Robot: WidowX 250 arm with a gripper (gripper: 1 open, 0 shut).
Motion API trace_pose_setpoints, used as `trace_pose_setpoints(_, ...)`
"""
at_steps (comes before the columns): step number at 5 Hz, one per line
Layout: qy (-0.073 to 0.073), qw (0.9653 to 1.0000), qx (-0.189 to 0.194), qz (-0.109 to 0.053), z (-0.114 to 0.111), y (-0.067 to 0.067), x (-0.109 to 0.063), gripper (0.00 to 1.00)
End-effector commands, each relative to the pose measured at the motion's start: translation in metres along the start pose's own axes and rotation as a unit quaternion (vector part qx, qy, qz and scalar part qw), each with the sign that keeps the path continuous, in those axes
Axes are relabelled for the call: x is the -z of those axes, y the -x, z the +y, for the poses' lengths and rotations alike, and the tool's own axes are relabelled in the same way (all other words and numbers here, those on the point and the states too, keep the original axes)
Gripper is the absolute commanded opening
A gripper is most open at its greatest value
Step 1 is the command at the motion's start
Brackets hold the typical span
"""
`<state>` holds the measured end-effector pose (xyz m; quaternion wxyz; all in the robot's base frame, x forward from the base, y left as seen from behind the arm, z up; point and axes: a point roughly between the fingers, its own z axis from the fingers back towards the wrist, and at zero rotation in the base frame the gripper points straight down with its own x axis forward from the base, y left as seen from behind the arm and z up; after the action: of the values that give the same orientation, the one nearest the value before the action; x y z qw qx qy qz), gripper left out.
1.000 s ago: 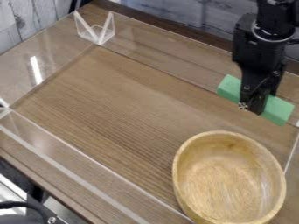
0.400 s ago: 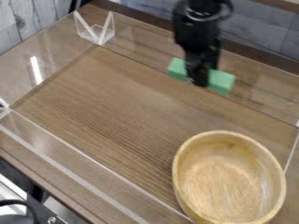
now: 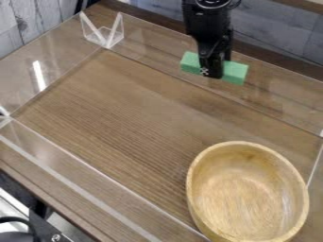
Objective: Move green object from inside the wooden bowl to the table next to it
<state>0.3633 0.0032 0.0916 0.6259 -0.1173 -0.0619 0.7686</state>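
Green object (image 3: 212,67), upper centre, clamped crosswise in our gripper (image 3: 211,64) for set-down; wooden bowl (image 3: 248,193) empty, lower right.

The robot's matte black arm (image 3: 209,19) enters from the top edge — a blocky, dark housing with a rounded wrist section above. Below it hangs the narrow black two-fingered gripper (image 3: 213,66), its fingers slim and straight — a small white marking can be made out near the green block.

gripper (image 3: 212,68): black
bar (image 3: 233,72) at gripper: mint green, plain
bowl (image 3: 247,193) nearer cam than gripper: light yellowish wood
table (image 3: 120,113): brown wood-grain
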Motion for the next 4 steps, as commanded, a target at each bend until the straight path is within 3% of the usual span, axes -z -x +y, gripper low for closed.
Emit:
trace_pose_setpoints(1,0.034,0.9992,-0.020,0.004,-0.019,-0.001,-0.016,0.00)
trace_pose_setpoints(3,0.035,0.9987,-0.038,0.004,-0.013,0.011,-0.012,0.00)
trace_pose_setpoints(4,0.035,0.9983,-0.047,0.005,-0.011,0.000,-0.008,0.00)
